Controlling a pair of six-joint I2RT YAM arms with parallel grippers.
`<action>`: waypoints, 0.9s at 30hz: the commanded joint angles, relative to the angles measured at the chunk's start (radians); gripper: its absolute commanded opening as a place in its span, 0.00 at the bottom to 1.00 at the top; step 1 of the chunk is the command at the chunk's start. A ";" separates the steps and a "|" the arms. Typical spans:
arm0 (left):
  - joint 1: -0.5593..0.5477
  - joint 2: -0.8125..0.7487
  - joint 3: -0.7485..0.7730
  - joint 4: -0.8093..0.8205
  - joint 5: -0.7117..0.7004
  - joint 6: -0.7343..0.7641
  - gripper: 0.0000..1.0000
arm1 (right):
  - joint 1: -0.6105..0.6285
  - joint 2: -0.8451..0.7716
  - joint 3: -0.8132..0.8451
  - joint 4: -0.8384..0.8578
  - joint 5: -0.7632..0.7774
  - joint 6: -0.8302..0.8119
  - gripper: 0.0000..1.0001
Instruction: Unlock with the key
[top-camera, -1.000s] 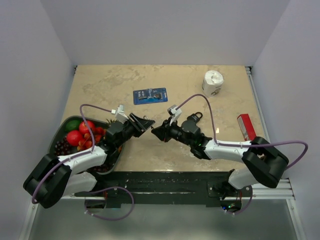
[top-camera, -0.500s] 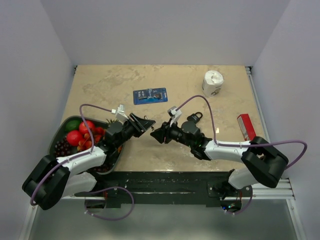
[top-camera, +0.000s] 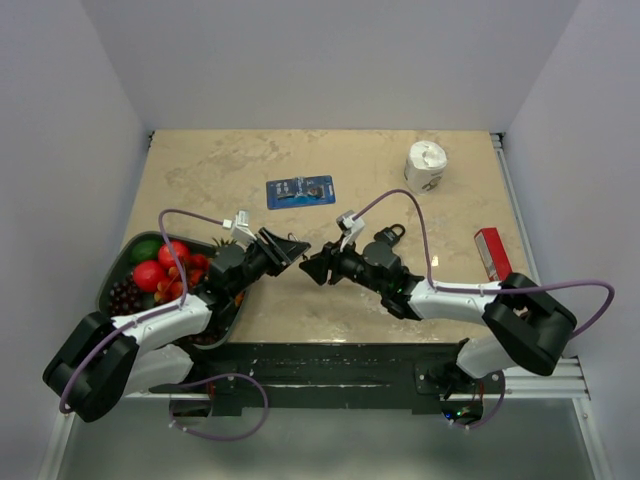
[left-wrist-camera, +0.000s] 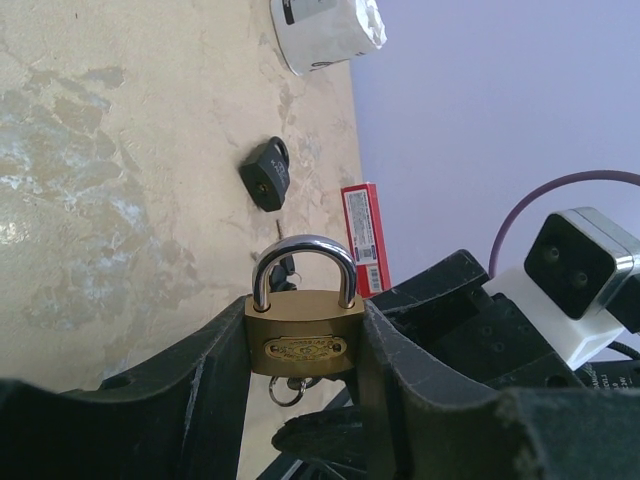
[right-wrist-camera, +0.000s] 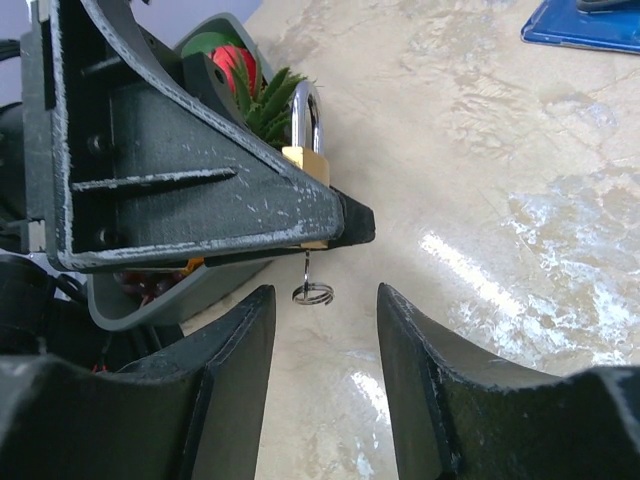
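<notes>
The small brass padlock (left-wrist-camera: 303, 322) sits so deep between the left gripper's (left-wrist-camera: 302, 350) black fingers that its sides are covered; from the right wrist only its steel shackle and a gold sliver peek out. The tiny silver key (right-wrist-camera: 305, 267) hanging under it shows just a shaft and ring, blade out of sight. The white paper roll (left-wrist-camera: 335, 35) and the flat blue card (right-wrist-camera: 570, 35) run off the picture edges.

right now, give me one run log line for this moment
left fingers: clamped on brass padlock, shackle closed | small ring: dangling under padlock | right fingers: open, empty, facing ring
</notes>
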 joint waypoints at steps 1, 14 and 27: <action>0.006 -0.019 -0.003 0.060 0.013 0.018 0.00 | -0.002 -0.039 0.041 0.055 0.040 -0.010 0.49; 0.007 -0.030 -0.015 0.112 0.030 0.029 0.00 | -0.008 -0.016 0.032 0.094 0.026 0.001 0.08; 0.007 -0.044 -0.064 0.393 0.215 0.110 0.00 | -0.150 0.007 -0.061 0.390 -0.222 0.230 0.00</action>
